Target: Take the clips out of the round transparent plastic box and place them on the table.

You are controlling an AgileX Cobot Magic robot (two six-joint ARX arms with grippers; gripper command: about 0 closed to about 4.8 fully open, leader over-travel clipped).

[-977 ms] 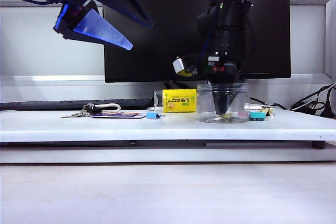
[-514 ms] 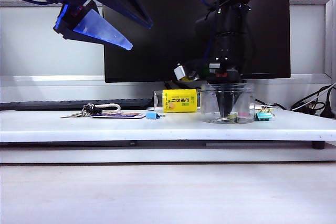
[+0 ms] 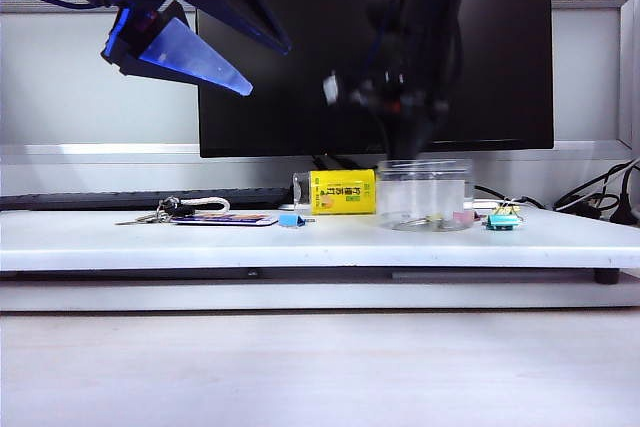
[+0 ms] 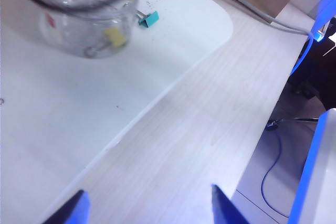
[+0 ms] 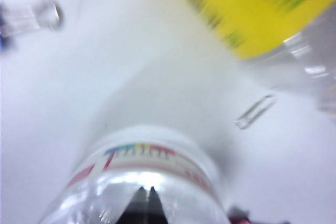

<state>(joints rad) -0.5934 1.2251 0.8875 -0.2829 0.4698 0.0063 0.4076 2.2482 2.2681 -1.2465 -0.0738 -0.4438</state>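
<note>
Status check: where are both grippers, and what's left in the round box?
Right gripper shut, above the round transparent plastic box, catch unclear. Left gripper open, high left. Clips in box. Nothing blocking.

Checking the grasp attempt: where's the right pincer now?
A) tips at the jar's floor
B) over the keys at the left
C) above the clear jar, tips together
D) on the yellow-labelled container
C: in the exterior view the right pincer is above the rim of the round transparent plastic box, and the right wrist view shows its tips together over the jar; whether a clip is pinched cannot be made out.
</note>
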